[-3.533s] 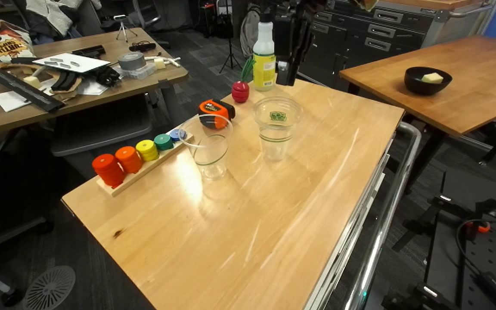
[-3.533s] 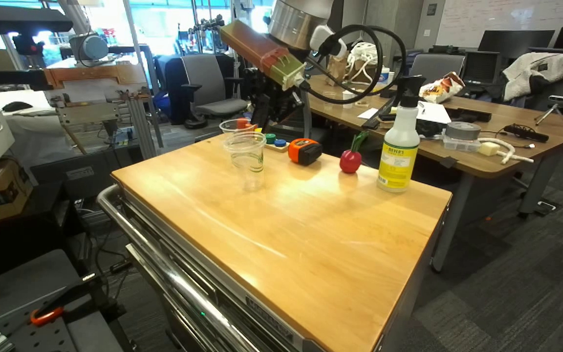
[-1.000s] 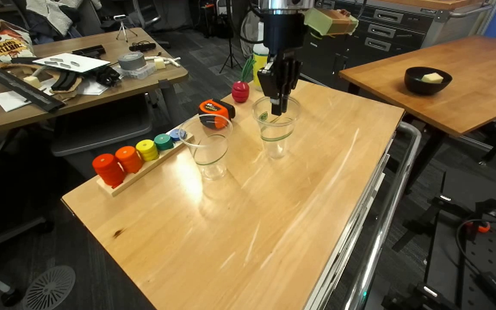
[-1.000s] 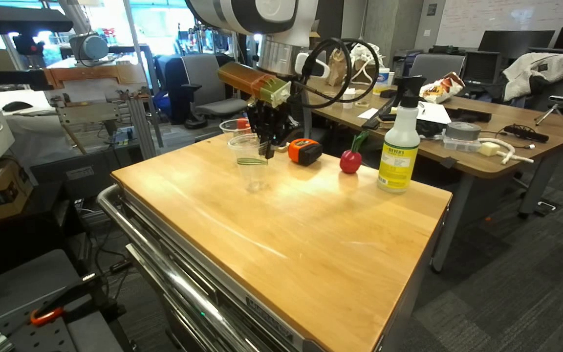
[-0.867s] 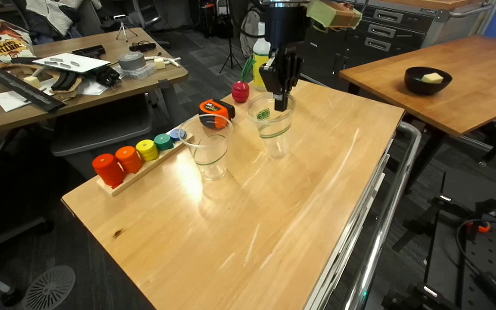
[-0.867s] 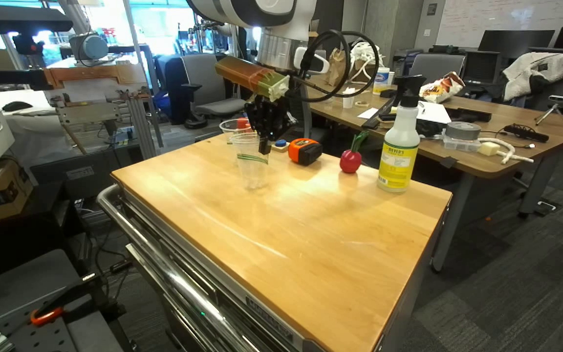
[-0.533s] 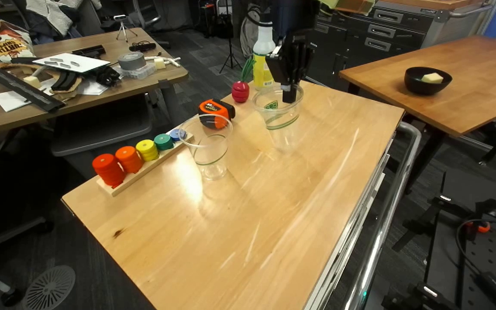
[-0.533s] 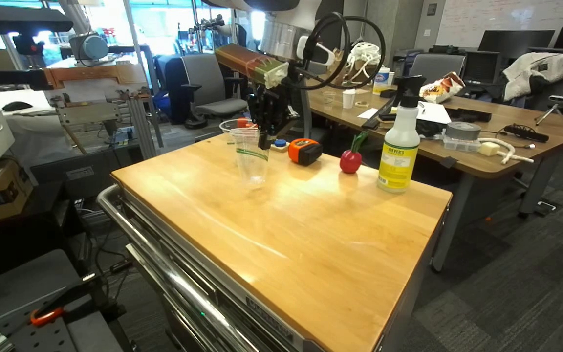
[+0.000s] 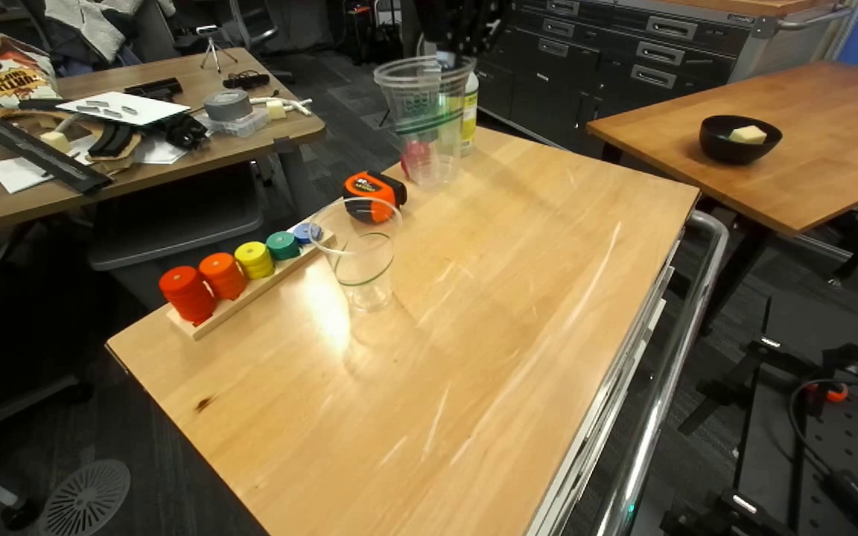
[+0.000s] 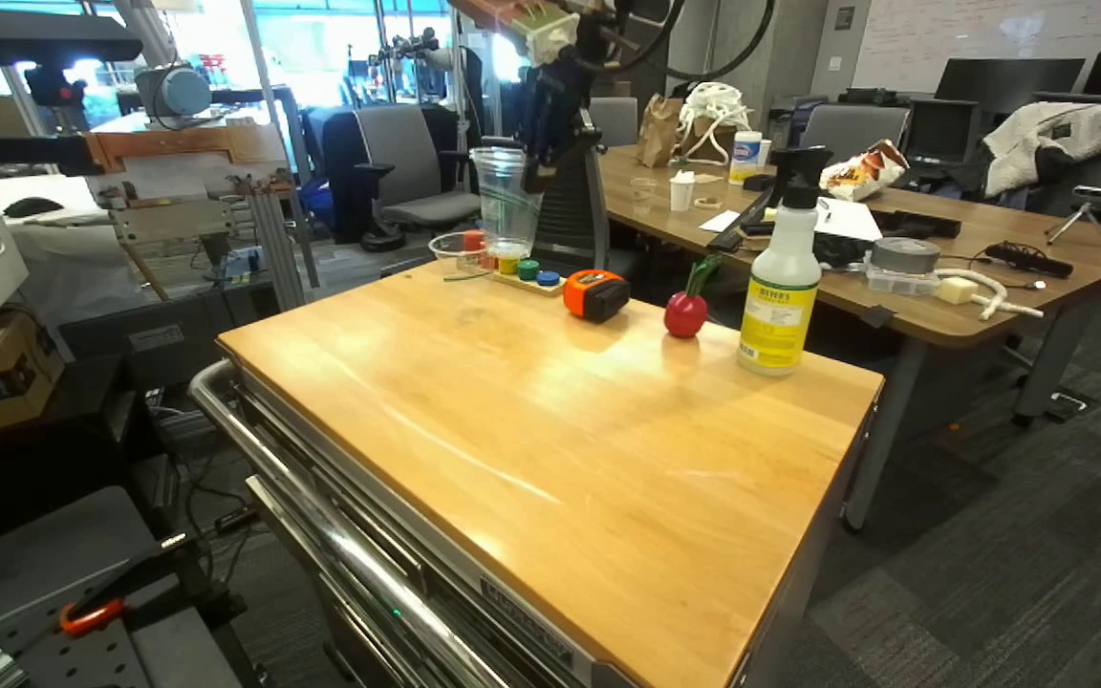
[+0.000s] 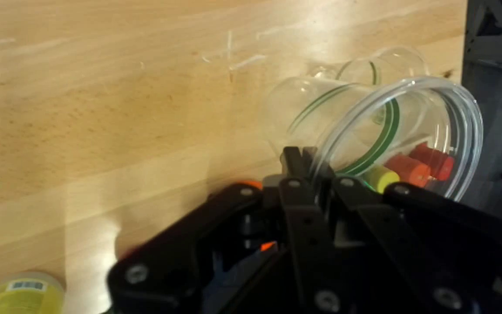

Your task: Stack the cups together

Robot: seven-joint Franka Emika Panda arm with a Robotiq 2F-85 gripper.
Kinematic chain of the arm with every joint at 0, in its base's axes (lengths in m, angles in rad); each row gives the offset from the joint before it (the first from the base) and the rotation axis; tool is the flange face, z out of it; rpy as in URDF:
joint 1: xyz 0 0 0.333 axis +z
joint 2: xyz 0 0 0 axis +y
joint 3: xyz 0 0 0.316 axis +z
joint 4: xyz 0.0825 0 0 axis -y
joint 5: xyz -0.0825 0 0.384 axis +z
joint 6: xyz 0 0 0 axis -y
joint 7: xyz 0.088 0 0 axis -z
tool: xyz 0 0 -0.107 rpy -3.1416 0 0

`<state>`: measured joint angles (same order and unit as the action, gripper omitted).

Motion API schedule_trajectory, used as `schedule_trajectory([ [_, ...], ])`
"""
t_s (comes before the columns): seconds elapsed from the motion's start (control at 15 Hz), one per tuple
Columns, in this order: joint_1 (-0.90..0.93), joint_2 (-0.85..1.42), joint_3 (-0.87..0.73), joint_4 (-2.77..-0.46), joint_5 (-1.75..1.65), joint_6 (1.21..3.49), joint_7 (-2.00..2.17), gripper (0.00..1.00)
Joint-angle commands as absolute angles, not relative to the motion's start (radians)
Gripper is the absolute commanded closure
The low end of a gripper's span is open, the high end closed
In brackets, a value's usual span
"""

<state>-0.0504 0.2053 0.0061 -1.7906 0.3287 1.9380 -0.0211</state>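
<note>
Two clear plastic cups [image 9: 418, 112], nested with their rims close together, hang in the air from my gripper [image 9: 447, 61]. They also show in an exterior view [image 10: 509, 215] and in the wrist view [image 11: 360, 126], somewhat tilted. My gripper's fingers [image 11: 300, 159] are closed on the wall at their rim. A third clear cup [image 9: 360, 264] stands upright and apart on the wooden tabletop [image 9: 488, 357]. It is partly hidden in an exterior view [image 10: 455, 256] and shows behind the held cups in the wrist view [image 11: 364, 72].
A wooden board [image 9: 265, 283] with coloured ring stacks is beside the standing cup. An orange tape measure [image 10: 596, 296], a red radish toy [image 10: 685, 315] and a yellow-labelled spray bottle [image 10: 780, 306] stand along the same edge. A metal rail [image 10: 359, 545] runs along the opposite edge.
The nested cups stood on the table with my gripper above. My gripper has closed on their rim, lifted them and carried them up, to the left in an exterior view. The third cup has not moved.
</note>
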Motion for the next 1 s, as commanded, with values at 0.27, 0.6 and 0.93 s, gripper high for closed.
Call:
schedule_trajectory([
  [0.27, -0.013, 0.224, 0.059, -1.724, 0.457, 1.946, -0.041, 0.98],
  [0.6, -0.001, 0.242, 0.069, -1.760, 0.445, 1.972, -0.076, 0.98],
  [0.93, -0.004, 0.260, 0.075, -1.790, 0.454, 2.026, -0.130, 0.98],
])
